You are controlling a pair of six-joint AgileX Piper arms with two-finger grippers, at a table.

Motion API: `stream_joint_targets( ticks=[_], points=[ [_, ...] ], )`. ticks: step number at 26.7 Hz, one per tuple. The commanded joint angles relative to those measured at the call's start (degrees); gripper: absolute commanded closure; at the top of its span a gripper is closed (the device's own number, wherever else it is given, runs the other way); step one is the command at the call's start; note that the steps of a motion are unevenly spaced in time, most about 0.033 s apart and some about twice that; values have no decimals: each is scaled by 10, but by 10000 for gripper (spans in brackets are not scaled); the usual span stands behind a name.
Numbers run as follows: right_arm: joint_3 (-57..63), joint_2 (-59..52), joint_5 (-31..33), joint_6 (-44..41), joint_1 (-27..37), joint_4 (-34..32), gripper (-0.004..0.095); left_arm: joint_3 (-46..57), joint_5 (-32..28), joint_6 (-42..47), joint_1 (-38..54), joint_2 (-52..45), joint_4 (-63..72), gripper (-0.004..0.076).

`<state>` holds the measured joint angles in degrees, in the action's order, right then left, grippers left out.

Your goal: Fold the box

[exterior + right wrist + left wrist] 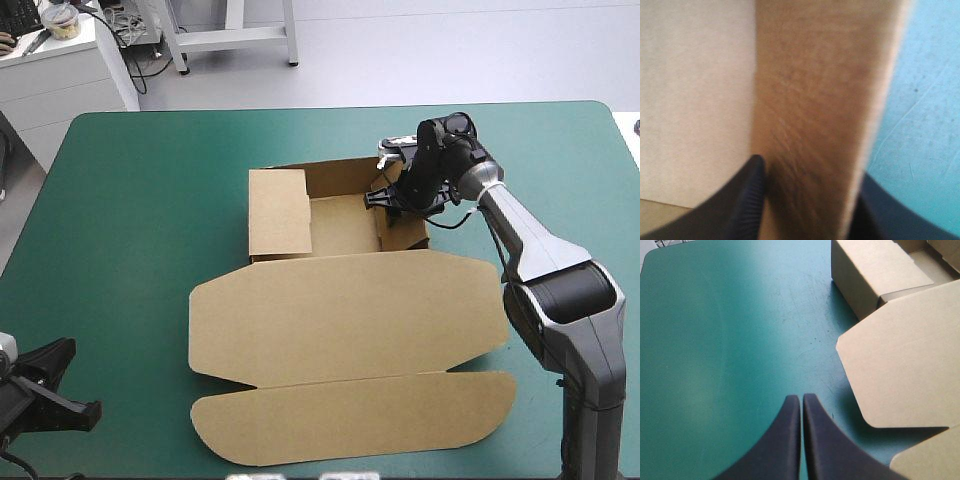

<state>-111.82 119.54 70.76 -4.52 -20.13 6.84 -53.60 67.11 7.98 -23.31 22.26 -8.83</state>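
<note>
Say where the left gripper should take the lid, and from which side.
Probably the lid's left edge, coming in low from the table's left. The lid lies flat, that edge faces the shut left gripper, and a shadow beneath it hints at a gap for a finger.

Bare teal-green cover [120,200] left of the box [340,320]

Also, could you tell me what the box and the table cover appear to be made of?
The box: brown cardboard, probably corrugated, matte; it holds crisp creased fold lines. The teal-green cover: a smooth mat, perhaps rubber or vinyl, with a faint sheen and fine scratches.
</note>
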Motion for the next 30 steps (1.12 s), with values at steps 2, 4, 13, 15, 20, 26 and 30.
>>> stream_joint_targets(
  ticks=[2, 4, 13, 15, 20, 26, 30],
  points=[
    [-15, -33, 10, 27, -1, 2, 909, -11, -49, 5, -1, 7, 0, 728],
    [-21, -36, 10, 27, 1, -27, 909, -11, -60, 5, -1, 7, 0, 731],
    [-72, -112, 10, 45, 133, -159, 928, -11, -60, -1, -1, 7, -8, 734],
    [-78, -121, 10, 51, 173, -160, 928, -11, -61, -2, -1, 7, -8, 734],
    [-77, -124, 10, 49, 285, -149, 928, -11, -62, -2, -1, 7, -4, 734],
    [-77, -115, 10, 58, 396, -122, 928, -11, -63, -2, -1, 7, -4, 734],
    [-77, -105, 10, 45, 450, -102, 928, -11, -61, -2, -1, 7, -1, 734]
  ],
)
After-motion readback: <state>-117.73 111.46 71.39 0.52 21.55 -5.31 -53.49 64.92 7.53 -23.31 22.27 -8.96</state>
